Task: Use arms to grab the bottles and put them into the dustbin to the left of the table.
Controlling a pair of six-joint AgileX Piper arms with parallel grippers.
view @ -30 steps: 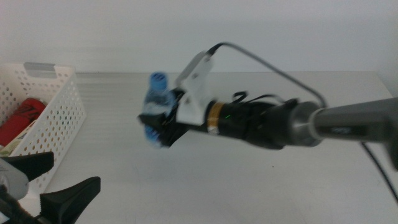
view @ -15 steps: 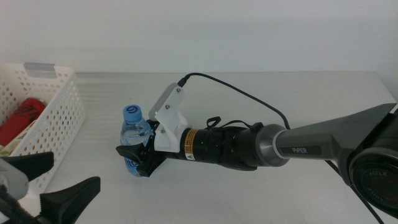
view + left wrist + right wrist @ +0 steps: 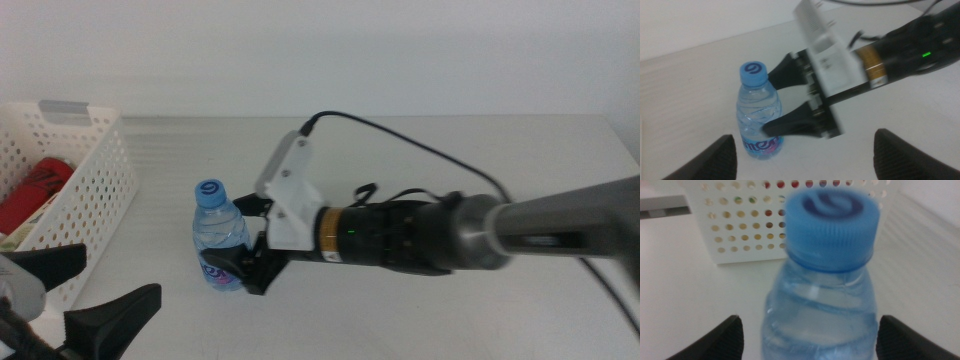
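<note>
Middle view: right gripper (image 3: 243, 262) reaches in from the right side, low over the table (image 3: 480, 150), jaws spread on either side of the water bottle (image 3: 221, 236), which stands upright on the table, near the basket (image 3: 85, 190) at the left edge. Jaws look parted, not clamped; bottle appears released, standing on its own base. A red can (image 3: 33, 190) lies inside the basket. Left gripper (image 3: 85, 295) waits at the bottom-left corner, jaws spread, holding nothing. Left wrist view: bottle (image 3: 759, 111) upright w/ blue cap on top; the right arm's two dark fingers (image 3: 790, 125) flank its body, one behind near the neck, one in front near the label; contact can't be confirmed. Right wrist view: bottle (image 3: 825, 290) fills the centre between the jaw tips, which sit wide apart at the frame corners; basket (image 3: 740, 225) beyond, coloured items visible thru its holes. Step in hand, as judged: handover position for the left arm, since the basket is on its side. To do it well: retract the right gripper straight back w/o brushing the bottle, as it's light and will tip easily. Surface: matte white-grey, flat, bare apart from the bottle & basket. Room: plain white wall behind.
</note>
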